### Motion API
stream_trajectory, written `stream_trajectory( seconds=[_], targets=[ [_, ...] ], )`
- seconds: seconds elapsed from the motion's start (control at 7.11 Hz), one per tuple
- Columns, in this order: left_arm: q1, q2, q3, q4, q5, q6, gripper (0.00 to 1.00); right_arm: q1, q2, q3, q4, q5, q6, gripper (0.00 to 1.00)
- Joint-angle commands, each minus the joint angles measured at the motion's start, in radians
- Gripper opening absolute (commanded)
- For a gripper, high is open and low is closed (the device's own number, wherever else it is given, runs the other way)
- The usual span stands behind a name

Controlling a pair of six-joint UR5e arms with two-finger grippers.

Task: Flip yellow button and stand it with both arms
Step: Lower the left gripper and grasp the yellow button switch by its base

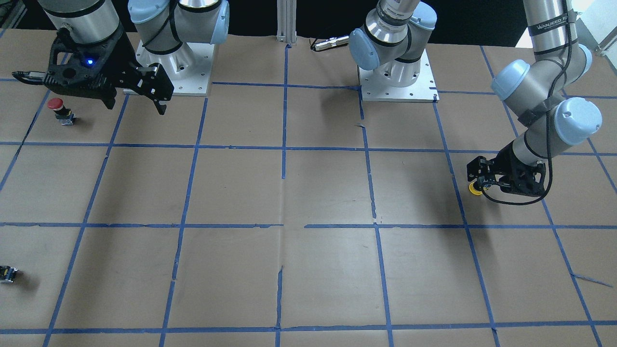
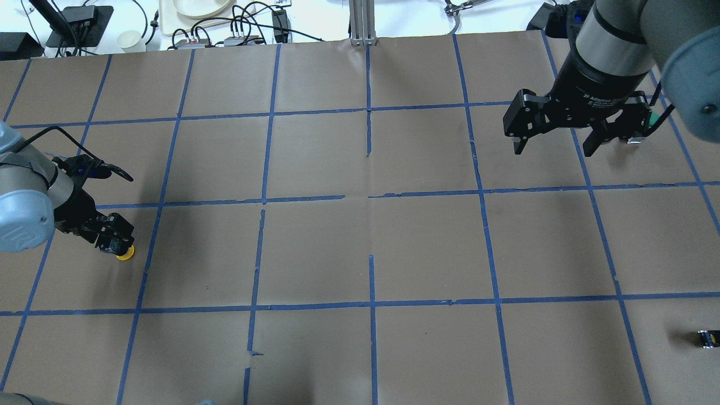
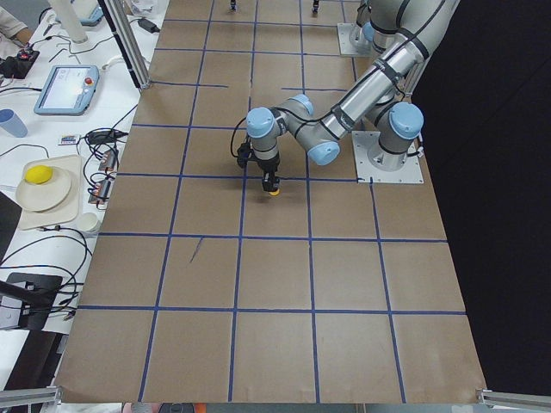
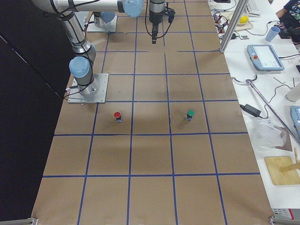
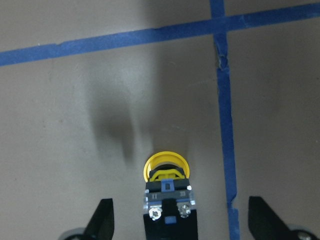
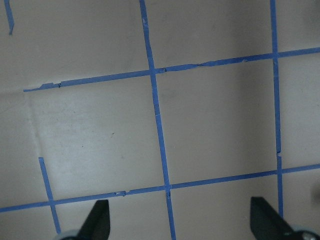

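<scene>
- Yellow button [image 5: 166, 192] sits between the left gripper's [image 5: 180, 204] wide-open fingers, untouched, cap pointing away.
- Right gripper [image 2: 553, 149] hangs open and empty, with a red button [image 1: 57, 107] near it.
- Green button [image 4: 190, 114] shows plainly only from the right side.

On my table [image 2: 360, 253], by the clock
Task button [image 5: 167, 197] cap-down at 9 o'clock, between the spread fingers of my left gripper [image 2: 115, 242]; right gripper [image 2: 553, 147] and second button [image 4: 190, 114] at 2, third button [image 4: 117, 116] at 4.

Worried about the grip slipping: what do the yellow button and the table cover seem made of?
Yellow button: smooth cap, likely plastic; black body with shiny, probably metal screws. Table cover: matte brown sheet, likely paper, creased, lined with blue tape.
</scene>
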Motion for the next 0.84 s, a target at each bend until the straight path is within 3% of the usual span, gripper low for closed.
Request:
stream_trajectory(
  seconds=[0.0,0.14,0.28,0.56,0.7],
  targets=[
    [0.000,0.006,0.006,-0.004,0.007,0.003,0.42,0.001,0.000,-0.010,0.008,0.006,0.210,1.00],
    [0.000,0.011,0.009,-0.007,0.007,0.004,0.15,0.000,0.002,-0.011,0.022,0.028,0.278,1.00],
    [0.000,0.018,0.012,-0.009,0.009,0.010,0.05,0.000,0.003,-0.011,0.024,0.051,0.318,1.00],
    [-0.020,0.040,0.053,-0.050,0.027,0.001,0.06,-0.005,0.003,-0.013,0.056,0.183,0.509,1.00],
    [-0.037,0.052,0.105,-0.182,-0.002,-0.004,0.06,-0.011,0.005,-0.014,0.056,0.262,0.592,1.00]
  ],
)
